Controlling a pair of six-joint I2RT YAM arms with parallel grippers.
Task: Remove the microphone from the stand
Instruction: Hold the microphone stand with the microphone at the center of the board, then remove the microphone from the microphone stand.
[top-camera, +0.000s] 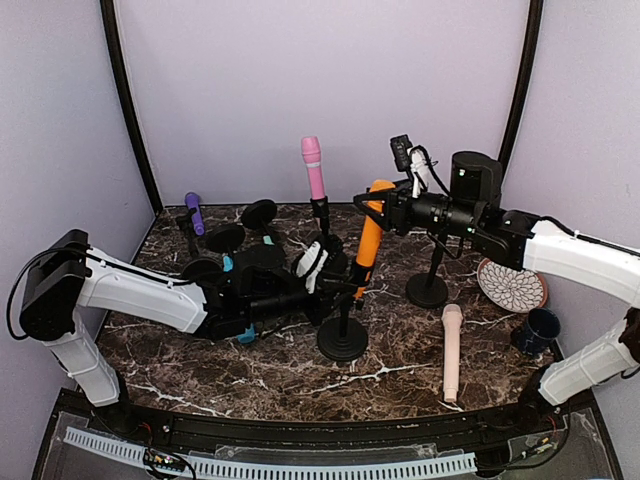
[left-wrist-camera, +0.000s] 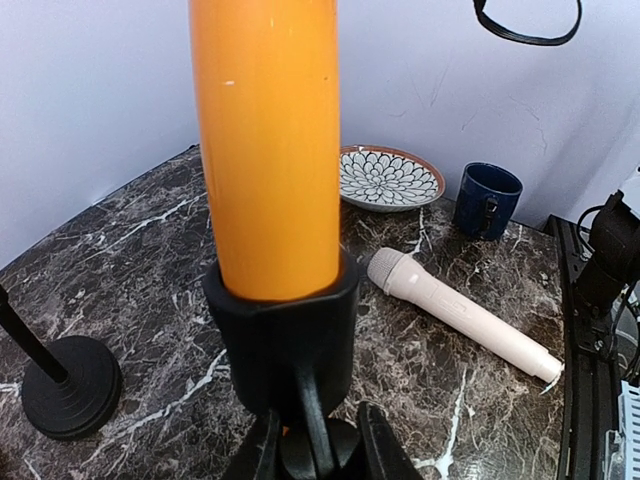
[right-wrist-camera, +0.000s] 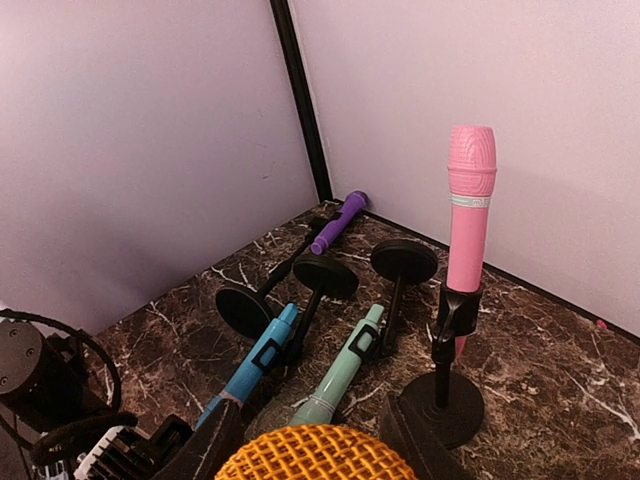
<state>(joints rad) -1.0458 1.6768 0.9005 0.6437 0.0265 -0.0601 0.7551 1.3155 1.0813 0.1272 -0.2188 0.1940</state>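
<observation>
An orange microphone (top-camera: 369, 238) (left-wrist-camera: 265, 140) stands upright in the black clip (left-wrist-camera: 285, 335) of a stand whose round base (top-camera: 342, 340) rests mid-table. My left gripper (top-camera: 336, 287) (left-wrist-camera: 318, 455) is shut on the stand's stem just under the clip. My right gripper (top-camera: 379, 206) (right-wrist-camera: 315, 452) comes in from the right, and its foam pads (right-wrist-camera: 425, 445) are shut on either side of the microphone's orange mesh head (right-wrist-camera: 315, 458).
A pink microphone (top-camera: 313, 170) (right-wrist-camera: 470, 200) stands on its own stand behind. An empty stand (top-camera: 428, 285), a beige microphone (top-camera: 452, 350) (left-wrist-camera: 460, 312), a patterned plate (top-camera: 511, 284) and a blue mug (top-camera: 538, 330) lie to the right. Toppled stands holding blue (right-wrist-camera: 255, 360), teal (right-wrist-camera: 345, 370) and purple (top-camera: 194, 213) microphones lie back left.
</observation>
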